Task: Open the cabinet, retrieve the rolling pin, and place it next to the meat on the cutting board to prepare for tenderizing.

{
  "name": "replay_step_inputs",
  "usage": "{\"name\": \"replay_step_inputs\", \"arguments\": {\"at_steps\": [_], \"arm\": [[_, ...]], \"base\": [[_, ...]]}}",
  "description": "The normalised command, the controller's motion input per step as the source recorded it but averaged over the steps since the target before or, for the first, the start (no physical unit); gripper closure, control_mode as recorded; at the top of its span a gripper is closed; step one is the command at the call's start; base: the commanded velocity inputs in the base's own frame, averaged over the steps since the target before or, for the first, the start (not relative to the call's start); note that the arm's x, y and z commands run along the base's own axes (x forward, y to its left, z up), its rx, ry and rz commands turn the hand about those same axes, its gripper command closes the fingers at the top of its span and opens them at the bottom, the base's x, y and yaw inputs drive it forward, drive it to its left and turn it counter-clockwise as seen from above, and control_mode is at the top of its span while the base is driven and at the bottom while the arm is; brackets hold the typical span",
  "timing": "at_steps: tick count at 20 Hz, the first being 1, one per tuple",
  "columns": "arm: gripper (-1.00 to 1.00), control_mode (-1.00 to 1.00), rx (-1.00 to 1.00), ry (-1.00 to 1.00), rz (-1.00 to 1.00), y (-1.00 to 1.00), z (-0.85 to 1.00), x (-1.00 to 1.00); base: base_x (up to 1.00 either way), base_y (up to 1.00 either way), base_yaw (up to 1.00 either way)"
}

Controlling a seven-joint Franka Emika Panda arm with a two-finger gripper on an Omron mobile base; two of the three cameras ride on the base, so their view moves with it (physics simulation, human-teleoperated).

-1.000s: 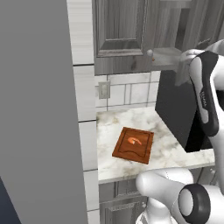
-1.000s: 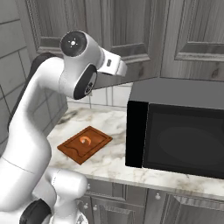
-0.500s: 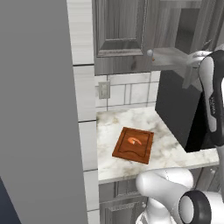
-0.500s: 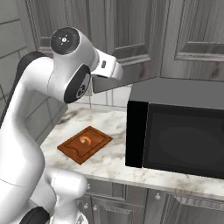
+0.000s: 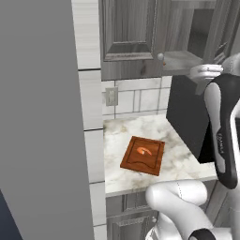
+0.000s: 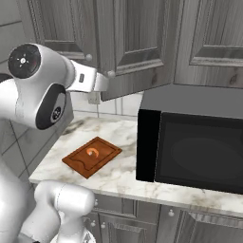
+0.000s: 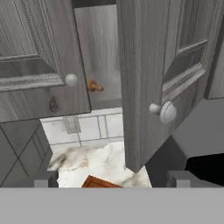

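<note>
The cabinet (image 7: 140, 78) is grey with a wood-grain pattern and small pale grey round knobs (image 7: 167, 112). Inside it, the end of the rolling pin (image 7: 94, 85) is brown. The tabletop (image 6: 124, 171) is white marble with grey and tan veins. The cutting board (image 5: 143, 155) is reddish-brown; the meat (image 5: 143, 151) on it is orange-pink with a pale streak. The microwave (image 6: 194, 142) is black with a dark grey top. Wall tiles (image 5: 140, 101) are white.

The cutting board (image 6: 91, 156) lies on the marble tabletop (image 6: 124, 173) with the meat (image 6: 93, 152) on it. A black microwave (image 6: 192, 147) stands well to its right. Above, the cabinet (image 6: 137, 38) door hangs ajar.
</note>
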Motion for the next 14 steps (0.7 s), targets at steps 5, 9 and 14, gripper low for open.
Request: {"name": "replay_step_inputs", "arguments": {"at_steps": [5,9,14], "arm": [[-1.00,-1.00,-0.11,0.00,-0.01,0.82,0.02,-0.01],[-1.00,-1.00,-0.11,0.05,-0.05,0.61,0.00,0.14],[-1.00,-1.00,-0.17,0.05,-0.04,0.04,0.00,0.27]], "base": [[0.00,0.00,0.00],[0.00,0.00,0.00],[0.00,0.00,0.00]]}}
